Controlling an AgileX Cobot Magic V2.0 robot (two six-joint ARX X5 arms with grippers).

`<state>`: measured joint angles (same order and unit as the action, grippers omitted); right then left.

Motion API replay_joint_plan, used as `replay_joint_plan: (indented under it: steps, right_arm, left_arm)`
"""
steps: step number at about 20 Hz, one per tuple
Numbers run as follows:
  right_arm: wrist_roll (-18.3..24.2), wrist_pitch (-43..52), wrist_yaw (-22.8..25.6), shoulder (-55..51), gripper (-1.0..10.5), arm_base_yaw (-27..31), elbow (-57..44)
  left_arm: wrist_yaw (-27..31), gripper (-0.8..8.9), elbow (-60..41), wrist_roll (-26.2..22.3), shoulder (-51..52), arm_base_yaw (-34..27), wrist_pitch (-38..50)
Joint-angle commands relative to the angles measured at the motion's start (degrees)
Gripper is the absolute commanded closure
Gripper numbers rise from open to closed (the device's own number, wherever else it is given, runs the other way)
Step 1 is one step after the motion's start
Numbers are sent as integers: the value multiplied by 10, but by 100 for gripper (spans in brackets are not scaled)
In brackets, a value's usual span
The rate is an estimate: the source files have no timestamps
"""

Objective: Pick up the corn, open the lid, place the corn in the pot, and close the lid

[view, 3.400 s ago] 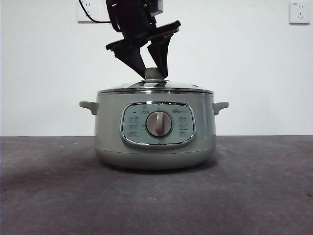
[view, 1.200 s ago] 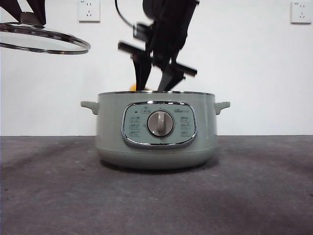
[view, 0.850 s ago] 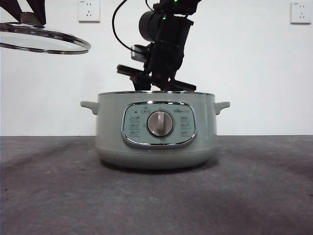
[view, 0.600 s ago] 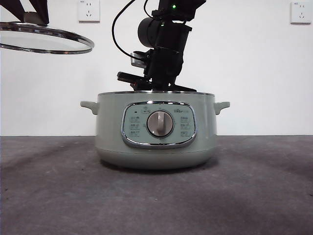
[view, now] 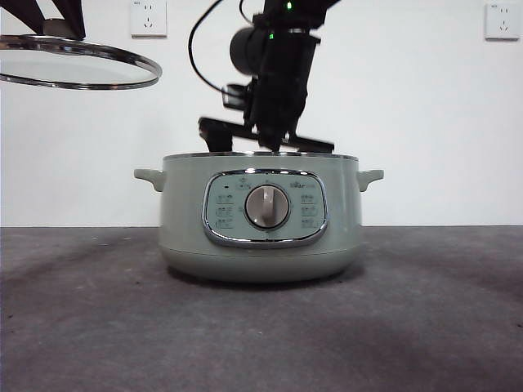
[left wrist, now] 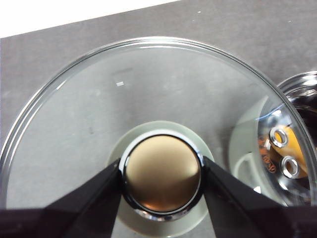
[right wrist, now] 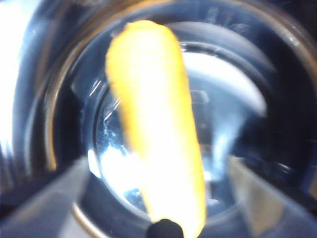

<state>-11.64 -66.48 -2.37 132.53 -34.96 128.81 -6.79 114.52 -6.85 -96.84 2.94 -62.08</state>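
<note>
Two steps look done and I'm on the third: my right gripper [right wrist: 158, 198], jaws spread, has the corn [right wrist: 156, 129] loose inside the pot [view: 258, 245], so next my left gripper [left wrist: 161, 173], clamped on the lid [view: 78, 69] at upper left, must bring it back over.

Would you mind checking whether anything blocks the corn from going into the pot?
Nothing visible does. The left gripper holds the lid up and aside, and the corn is already inside the open pot.

You face a plain white wall [view: 441, 122] with two sockets, far left [view: 148, 17] and far right [view: 500, 20]; the dark tabletop [view: 261, 335] looks perhaps cloth-covered.
</note>
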Motion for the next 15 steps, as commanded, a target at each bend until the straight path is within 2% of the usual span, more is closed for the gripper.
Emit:
replay_joint_plan:
  steps: [1, 5, 6, 9, 12, 15]
  right_arm:
    - [1, -32, 29, 3, 320, -11, 49]
    - [18, -123, 110, -34, 344, -33, 124]
    - [23, -125, 109, -50, 464, -34, 122]
    - [33, -125, 110, -105, 943, -37, 114]
    - [41, -125, 134, -192, 962, -37, 57]
    - [41, -125, 167, -293, 962, -37, -60]
  left_arm:
    - [-26, 822, 5, 7, 8, 0, 22]
    - [-27, 822, 5, 19, 8, 12, 22]
    - [-26, 822, 5, 20, 7, 17, 22]
    - [-26, 822, 5, 22, 7, 43, 21]
    - [-26, 822, 4, 29, 7, 77, 19]
    - [-22, 822, 3, 29, 7, 114, 17]
